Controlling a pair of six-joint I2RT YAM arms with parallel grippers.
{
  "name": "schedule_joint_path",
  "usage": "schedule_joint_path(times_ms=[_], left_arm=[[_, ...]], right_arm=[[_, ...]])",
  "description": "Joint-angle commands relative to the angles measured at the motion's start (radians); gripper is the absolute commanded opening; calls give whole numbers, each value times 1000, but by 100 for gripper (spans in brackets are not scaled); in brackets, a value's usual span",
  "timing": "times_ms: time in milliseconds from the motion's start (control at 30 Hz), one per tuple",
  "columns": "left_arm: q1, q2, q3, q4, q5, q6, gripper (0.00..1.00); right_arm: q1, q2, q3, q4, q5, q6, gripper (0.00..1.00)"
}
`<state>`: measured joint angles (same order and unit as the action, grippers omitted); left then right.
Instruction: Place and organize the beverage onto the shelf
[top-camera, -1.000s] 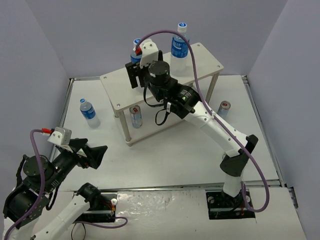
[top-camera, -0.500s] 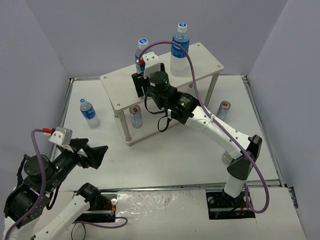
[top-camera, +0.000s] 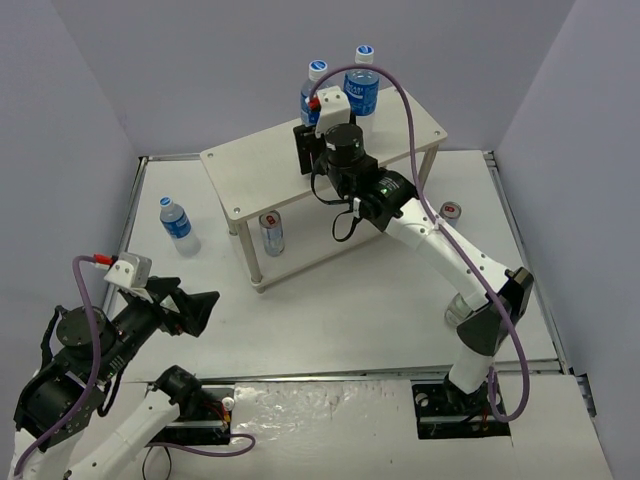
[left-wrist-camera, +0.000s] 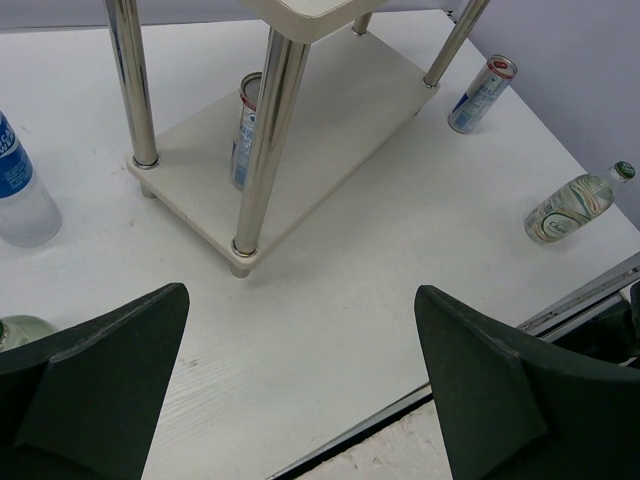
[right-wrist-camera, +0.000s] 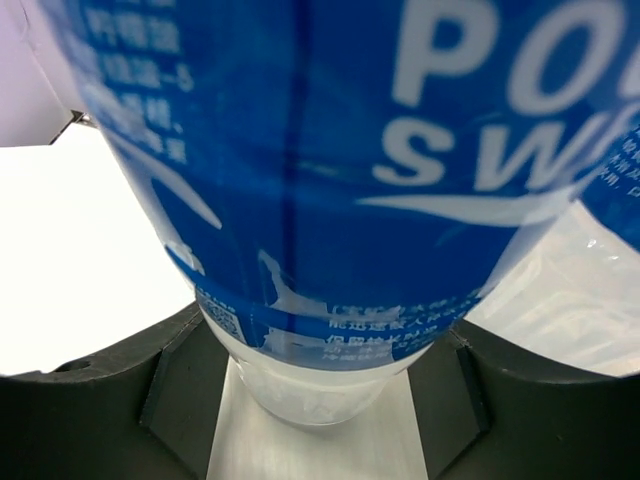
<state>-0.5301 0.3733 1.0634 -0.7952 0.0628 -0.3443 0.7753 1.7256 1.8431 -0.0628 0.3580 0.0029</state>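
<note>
Gripping is noted at the right gripper. A tall bottle with a blue label and white cap is held upright between its fingers. In the wrist view both sides of the lower body are met by the pads. The bottle is positioned at the back of the top board of the shelf. Whether its base is resting on the board cannot be told.

A second tall bottle is stood on the same board, just right of the gripper and close beside the held one. A can is stood upright on the lower board, below and to the left of the gripper. A second can is seen on the table, off to the gripper's right and partly hidden by the arm.

The left gripper is held above the table near its own base, released, with its jaws spread wide and nothing between them. From its wrist view the shelf's near corner leg is seen straight ahead. A small bottle with a blue label is stood ahead and to its left. A clear bottle is stood upright to its right.
</note>
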Motion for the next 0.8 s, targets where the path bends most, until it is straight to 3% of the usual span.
schedule_joint_path(times_ms=[0, 167, 333, 767], left_arm=[[-1, 30, 6, 44, 11, 4, 94], [-2, 35, 0, 50, 8, 5, 94], [-2, 38, -6, 57, 11, 5, 94], [-2, 53, 6, 68, 6, -4, 94]], right_arm=[[-28, 8, 48, 41, -10, -3, 52], [-30, 11, 67, 41, -36, -3, 54], [-30, 0, 62, 40, -37, -3, 65], [-19, -130, -53, 41, -53, 71, 71]])
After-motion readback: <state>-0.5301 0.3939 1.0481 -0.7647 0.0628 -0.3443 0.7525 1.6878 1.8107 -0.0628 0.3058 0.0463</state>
